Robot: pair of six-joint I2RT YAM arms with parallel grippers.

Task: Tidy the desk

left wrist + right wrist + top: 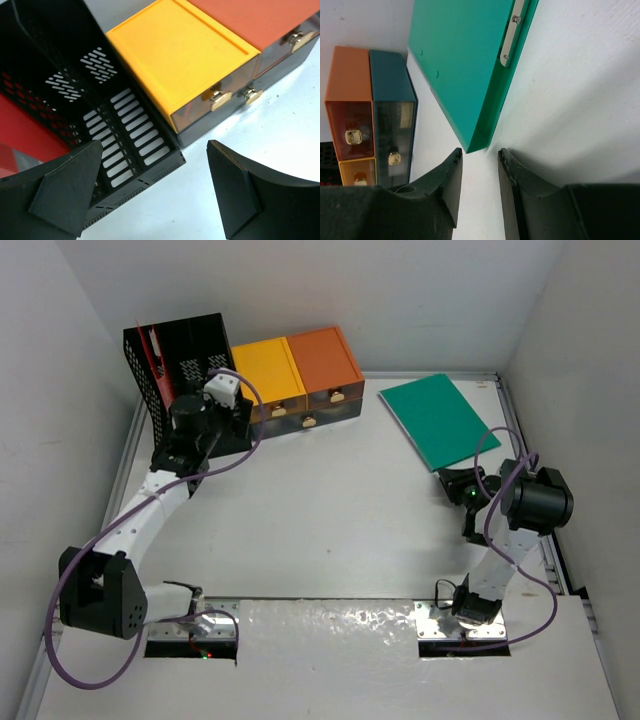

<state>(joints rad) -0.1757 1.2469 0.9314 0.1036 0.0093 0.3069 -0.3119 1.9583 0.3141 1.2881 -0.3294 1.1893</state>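
Desk (330, 530) fills top view; long axis unclear to me. I read left jaws wide, lower frame, beside black rack (60, 100); right jaws narrow, empty, under green binder (465, 65) corner. Metal clip (512, 32) shows only there.

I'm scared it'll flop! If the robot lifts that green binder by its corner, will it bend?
Probably not much: the green binder has straight, hard-looking edges and a metal strip along one edge. Pushed, it would likely slide on the smooth white desk, since it lies flat. Held only by the corner near the right gripper, it might droop or swing.
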